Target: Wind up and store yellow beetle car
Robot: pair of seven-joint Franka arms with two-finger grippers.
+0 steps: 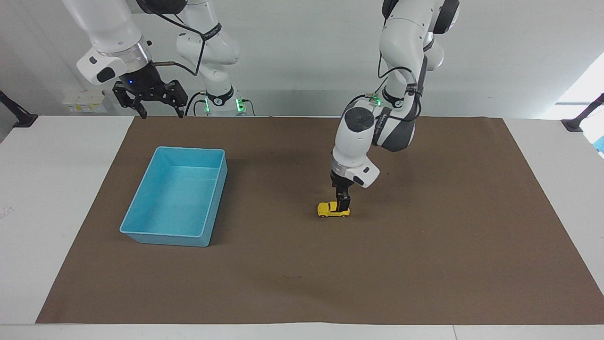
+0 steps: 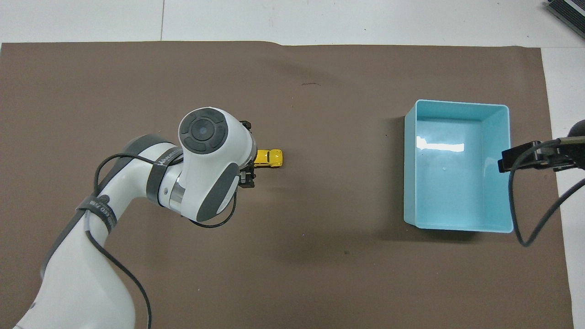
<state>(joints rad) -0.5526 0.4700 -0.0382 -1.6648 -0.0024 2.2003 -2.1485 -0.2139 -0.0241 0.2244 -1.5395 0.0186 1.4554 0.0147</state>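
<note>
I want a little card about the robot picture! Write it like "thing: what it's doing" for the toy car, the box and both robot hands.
yellow beetle car: standing on its wheels on the brown mat, not in the bin
light blue bin: empty, on the mat toward the right arm's end of the table
left hand: open, pointing down, its tips still above the end of the car nearer the left arm's end; not gripping yet
right hand: open, waiting up in the air, over the bin's end of the mat
winding and storing: not yet done
</note>
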